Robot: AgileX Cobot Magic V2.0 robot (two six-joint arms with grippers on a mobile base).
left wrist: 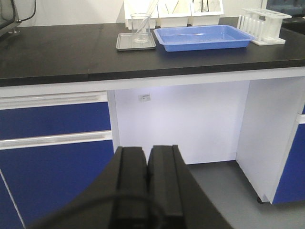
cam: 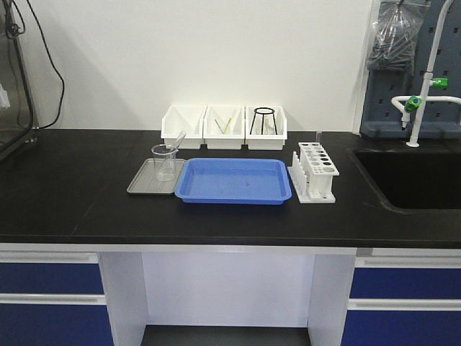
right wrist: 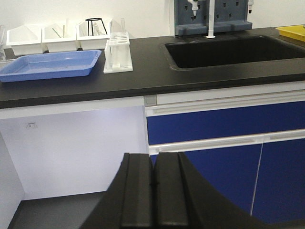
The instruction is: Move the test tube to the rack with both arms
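Observation:
A slim clear test tube (cam: 176, 141) leans in a clear beaker (cam: 164, 161) on a grey tray (cam: 142, 180), left of a blue tray (cam: 232, 180). The white rack (cam: 315, 171) stands right of the blue tray; it also shows in the left wrist view (left wrist: 264, 25) and the right wrist view (right wrist: 118, 51). My left gripper (left wrist: 147, 151) is shut and empty, low in front of the cabinet, far from the bench top. My right gripper (right wrist: 153, 157) is shut and empty, also below bench height. Neither arm shows in the front view.
Three white open-fronted bins (cam: 224, 127) stand behind the trays; one holds a black wire stand (cam: 263, 120). A black sink (cam: 412, 176) with a white tap (cam: 423, 94) lies to the right. Blue drawers (right wrist: 224, 133) and a knee gap sit under the bench.

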